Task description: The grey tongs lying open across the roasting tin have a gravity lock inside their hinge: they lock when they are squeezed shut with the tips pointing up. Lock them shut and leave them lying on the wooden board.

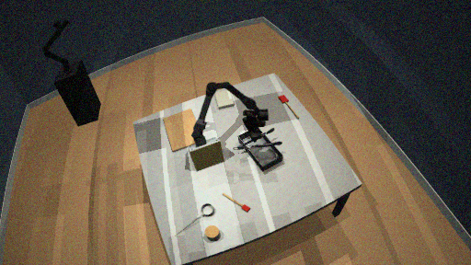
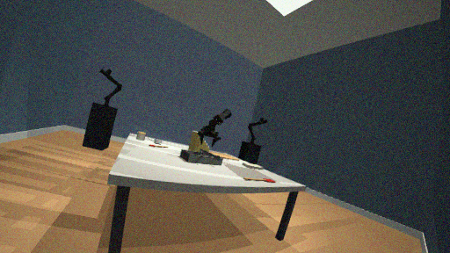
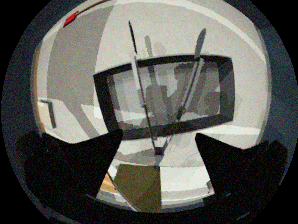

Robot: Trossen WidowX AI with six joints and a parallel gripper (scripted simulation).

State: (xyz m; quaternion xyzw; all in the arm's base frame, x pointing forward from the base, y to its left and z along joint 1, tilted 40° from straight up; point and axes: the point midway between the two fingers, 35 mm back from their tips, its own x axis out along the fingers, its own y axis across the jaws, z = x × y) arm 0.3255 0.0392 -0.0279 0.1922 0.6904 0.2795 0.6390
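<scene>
The grey tongs (image 1: 258, 140) lie open in a V across the dark roasting tin (image 1: 260, 151) right of the table's middle. In the wrist view the tongs (image 3: 162, 90) spread their two arms over the tin (image 3: 164, 98), with the hinge near me at the tin's near rim. My gripper (image 1: 254, 123) is open and empty, hovering above the tin's far end; its fingers frame the hinge from above without touching. The wooden board (image 1: 180, 129) lies flat on the table's left side, behind the arm's base.
An olive box (image 1: 207, 155) stands beside the arm's base. A pale pad (image 1: 224, 97) and a red spatula (image 1: 288, 105) lie at the back. Another red spatula (image 1: 236, 201), a strainer (image 1: 203, 213) and a cork disc (image 1: 212, 232) lie near the front edge.
</scene>
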